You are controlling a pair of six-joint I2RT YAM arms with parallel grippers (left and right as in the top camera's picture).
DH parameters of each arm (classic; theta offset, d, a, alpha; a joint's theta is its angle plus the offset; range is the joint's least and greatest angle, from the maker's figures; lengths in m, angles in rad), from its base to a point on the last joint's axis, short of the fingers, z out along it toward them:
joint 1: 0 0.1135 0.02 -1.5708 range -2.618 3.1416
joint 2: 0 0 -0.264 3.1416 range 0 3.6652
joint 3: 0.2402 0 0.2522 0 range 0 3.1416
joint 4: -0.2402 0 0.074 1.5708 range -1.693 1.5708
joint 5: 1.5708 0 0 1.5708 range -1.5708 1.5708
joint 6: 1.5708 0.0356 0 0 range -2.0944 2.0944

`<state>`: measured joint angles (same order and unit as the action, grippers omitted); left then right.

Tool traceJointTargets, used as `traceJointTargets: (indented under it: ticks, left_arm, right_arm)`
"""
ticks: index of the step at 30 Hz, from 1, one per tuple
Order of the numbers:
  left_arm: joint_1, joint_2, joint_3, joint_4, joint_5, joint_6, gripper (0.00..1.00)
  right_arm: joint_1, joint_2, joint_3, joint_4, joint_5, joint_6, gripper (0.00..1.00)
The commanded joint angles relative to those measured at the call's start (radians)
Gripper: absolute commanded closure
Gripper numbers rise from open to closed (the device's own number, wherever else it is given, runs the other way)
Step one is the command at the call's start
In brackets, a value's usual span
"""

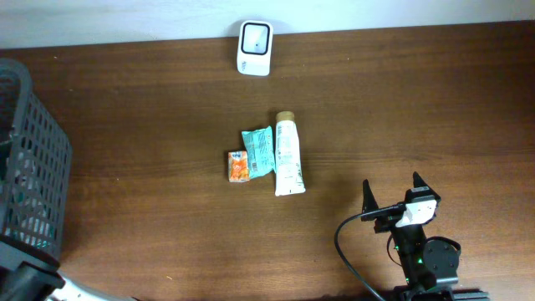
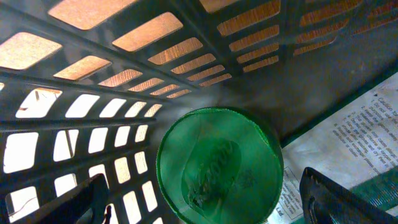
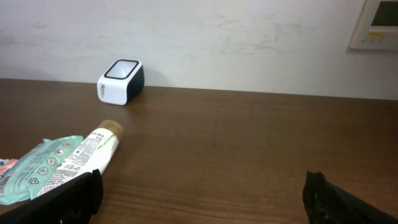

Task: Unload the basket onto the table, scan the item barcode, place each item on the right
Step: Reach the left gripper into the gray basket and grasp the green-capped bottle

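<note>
At the table's [image 1: 418,100] near right corner the right arm [image 1: 422,255] sits folded low. The right gripper [image 1: 391,181] is level over the wood and aimed at the far wall [image 3: 249,37], fingers spread wide with nothing between them. Ahead of it and to its left three items lie side by side: a white tube [image 1: 288,155] closest, a teal pack [image 1: 258,150] against the tube's far side, and a small orange pack [image 1: 239,166] just beyond that. The scanner [image 1: 254,48] stands farther ahead, also left of this gripper, at the table's far edge by the wall, its window turned upward. The left arm [image 1: 33,280] shows only as a dark stub at the near left edge. The left gripper [image 2: 202,186] is down inside the basket [image 1: 42,142], fingers wide apart and holding nothing. Directly below it sits a round green lid [image 2: 217,165], and to its right a printed pack [image 2: 348,143] lies on the basket floor; whether the fingers touch either cannot be told. The table is dark brown wood with a long grain, the wall pale and scuffed, with a white panel [image 3: 376,25] mounted up to the right gripper's right
</note>
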<state>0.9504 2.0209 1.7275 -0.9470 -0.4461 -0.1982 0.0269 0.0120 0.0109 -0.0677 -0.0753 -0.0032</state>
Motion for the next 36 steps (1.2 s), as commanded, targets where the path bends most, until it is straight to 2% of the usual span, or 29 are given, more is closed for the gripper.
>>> traceJointTargets:
  ticks: [1, 9, 13, 19, 20, 21, 22, 27, 30, 36]
  left_arm:
    - [0.008, 0.029, -0.012, 0.011, -0.026, 0.009, 0.12]
    - [0.008, 0.093, -0.012, 0.048, -0.026, 0.010, 0.13]
    - [0.008, 0.111, -0.012, 0.055, -0.025, 0.010, 0.16]
    - [0.007, 0.111, -0.012, 0.071, -0.022, 0.010, 0.40]
    - [0.007, 0.111, -0.012, 0.071, -0.022, 0.010, 0.46]
    - [0.006, 0.111, -0.012, 0.071, -0.022, 0.010, 0.56]
    - [0.005, 0.111, -0.012, 0.071, -0.022, 0.010, 0.60]
    - [0.001, 0.111, 0.000, 0.051, 0.005, 0.010, 0.62]
    - [-0.022, 0.105, 0.057, 0.002, 0.006, 0.009, 0.66]
    - [-0.071, 0.049, 0.141, -0.039, 0.039, 0.009, 0.66]
  right_arm:
    - [0.006, -0.006, -0.005, -0.005, 0.002, 0.000, 0.02]
    - [0.006, -0.006, -0.005, -0.004, 0.002, 0.000, 0.02]
    - [0.006, -0.006, -0.005, -0.004, 0.002, 0.000, 0.02]
    - [0.006, -0.006, -0.005, -0.005, 0.002, 0.000, 0.02]
    - [0.006, -0.006, -0.005, -0.005, 0.002, 0.000, 0.02]
    - [0.006, -0.006, -0.005, -0.004, 0.002, 0.000, 0.02]
    - [0.006, -0.006, -0.005, -0.004, 0.002, 0.000, 0.02]
    - [0.006, -0.006, -0.005, -0.005, 0.002, 0.000, 0.02]
    - [0.006, -0.006, -0.005, -0.004, 0.002, 0.000, 0.02]
    - [0.006, -0.006, -0.005, -0.004, 0.002, 0.000, 0.02]
